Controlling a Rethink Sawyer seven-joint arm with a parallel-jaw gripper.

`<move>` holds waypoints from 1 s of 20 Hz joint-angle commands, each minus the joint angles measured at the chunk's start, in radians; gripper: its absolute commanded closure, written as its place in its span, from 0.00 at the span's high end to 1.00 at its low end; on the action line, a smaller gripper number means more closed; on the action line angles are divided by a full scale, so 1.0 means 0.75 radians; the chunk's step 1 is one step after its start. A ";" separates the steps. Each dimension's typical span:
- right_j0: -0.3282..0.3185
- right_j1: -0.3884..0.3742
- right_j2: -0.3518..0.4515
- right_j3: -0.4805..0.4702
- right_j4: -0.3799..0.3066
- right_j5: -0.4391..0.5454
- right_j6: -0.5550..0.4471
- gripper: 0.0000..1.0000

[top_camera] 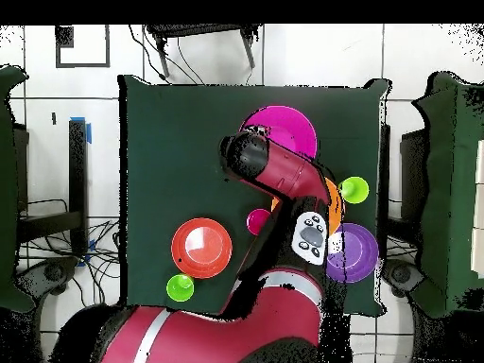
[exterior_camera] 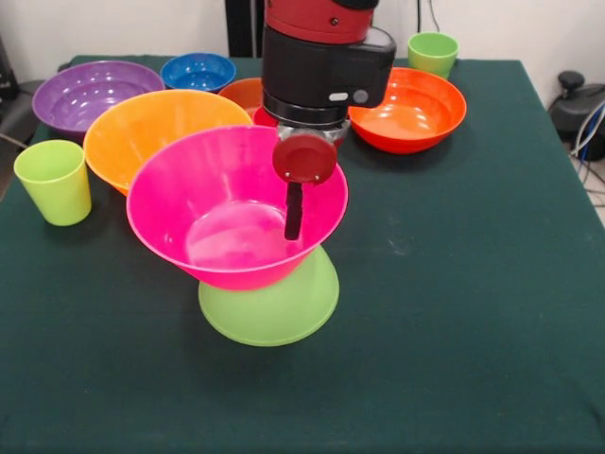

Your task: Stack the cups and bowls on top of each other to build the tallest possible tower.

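Observation:
The large pink bowl [exterior_camera: 227, 208] sits upright on the lime green bowl [exterior_camera: 274, 307], which is turned rim-down near the table's middle; the pink one sits a little off-centre. My gripper [exterior_camera: 295, 213] reaches down into the pink bowl at its right rim. I cannot tell whether it holds the rim. In the overhead view the arm hides the gripper, and the pink bowl [top_camera: 284, 132] shows beyond it. The medium orange bowl [exterior_camera: 408, 109] stands at the back right. The red-pink cup [top_camera: 258, 221] stands beside the arm.
The yellow-orange bowl [exterior_camera: 156, 128] touches the pink bowl's left side. The purple bowl [exterior_camera: 95, 95], blue bowl [exterior_camera: 198, 71] and small dark orange bowl [exterior_camera: 244, 93] stand behind. One green cup [exterior_camera: 54, 180] stands at the left, another [exterior_camera: 433, 52] at the back right.

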 commanded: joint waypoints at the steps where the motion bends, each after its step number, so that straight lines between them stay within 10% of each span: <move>1: 0.025 0.096 0.130 0.076 0.053 -0.036 0.182 1.00; 20: -0.001 0.016 0.084 0.127 0.033 0.060 0.124 1.00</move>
